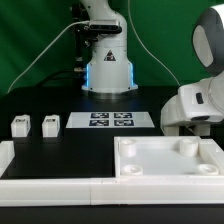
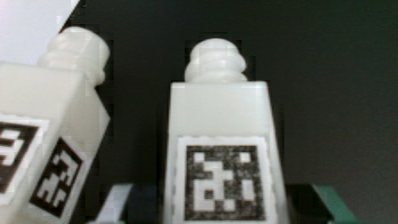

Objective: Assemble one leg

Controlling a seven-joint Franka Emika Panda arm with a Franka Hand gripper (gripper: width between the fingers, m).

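In the wrist view a white leg (image 2: 222, 120) with a knobbed end and a black-and-white tag stands between my fingers. My gripper (image 2: 226, 207) is closed on the leg. A second leg (image 2: 50, 120) lies close beside the first, outside the jaws. In the exterior view two more legs (image 1: 18, 125) (image 1: 50, 124) sit at the exterior view's left. The arm's white wrist (image 1: 196, 105) is low over the table at the exterior view's right. It partly hides the gripper and the legs under it there.
The large white tray-like part (image 1: 170, 160) with a raised rim lies at the front right of the exterior view. The marker board (image 1: 110, 121) lies in the middle before the robot base (image 1: 107, 70). A white L-shaped rail (image 1: 40, 180) runs along the front left.
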